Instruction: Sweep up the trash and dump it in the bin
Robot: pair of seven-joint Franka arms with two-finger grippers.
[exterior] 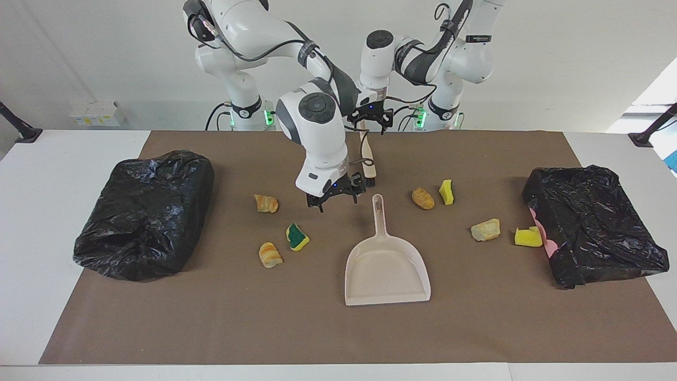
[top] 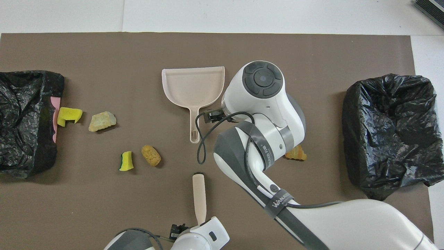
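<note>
My right gripper [exterior: 335,199] hangs over the brown mat [exterior: 317,328] just beside the dustpan [exterior: 386,267] handle, jaws apart, holding nothing. My left gripper [exterior: 370,117] stands over the brush [exterior: 367,159] handle at the mat's edge nearest my bases, jaws apart, empty. The trash [exterior: 298,236] lies scattered mid-mat: three pieces toward my right arm's end, four toward my left arm's end, one of these four, a yellow piece, just beside the black bag [exterior: 595,222].

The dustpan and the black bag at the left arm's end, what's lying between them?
Four scraps of trash lie between the dustpan and that black bag; the facing view shows them.
</note>
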